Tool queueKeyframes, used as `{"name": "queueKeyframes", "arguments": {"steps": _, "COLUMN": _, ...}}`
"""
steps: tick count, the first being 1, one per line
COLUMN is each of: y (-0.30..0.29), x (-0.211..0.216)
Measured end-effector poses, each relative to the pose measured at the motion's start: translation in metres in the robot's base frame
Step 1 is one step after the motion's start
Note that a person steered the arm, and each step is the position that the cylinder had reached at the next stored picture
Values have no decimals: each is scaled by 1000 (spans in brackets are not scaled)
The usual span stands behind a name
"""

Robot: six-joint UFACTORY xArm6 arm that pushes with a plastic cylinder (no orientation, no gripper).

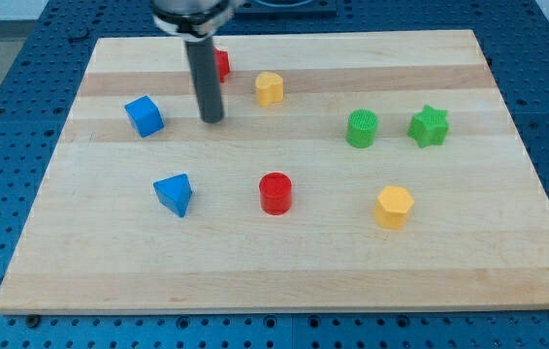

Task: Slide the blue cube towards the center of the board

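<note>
While eight blocks lie, two [145, 115] blue.

One view, raised at the board's [284, 281] near edge, angled downward

No readable text, labels, brands, numbers or signs showing anywhere: none on the pale wooden board [284, 271], none on the coloured plastic blocks, none on the blue perforated table [3, 145] surrounding it.

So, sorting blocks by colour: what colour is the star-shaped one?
Green. The star block shows clearly in the camera view, at the view's right.
</note>
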State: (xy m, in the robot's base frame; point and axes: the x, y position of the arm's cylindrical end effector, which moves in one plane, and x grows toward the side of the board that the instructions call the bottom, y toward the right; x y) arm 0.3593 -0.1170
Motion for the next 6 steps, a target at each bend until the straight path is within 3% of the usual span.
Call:
{"name": "queueKeyframes", "arguments": {"steps": 2, "y": -73, "x": -36}}
{"name": "queueKeyframes", "arguments": {"steps": 3, "y": -123, "x": -34}}
{"name": "queueKeyframes", "arguments": {"steps": 4, "y": -126, "x": -4}}
{"name": "queueKeyframes", "arguments": {"steps": 6, "y": -110, "x": 8}}
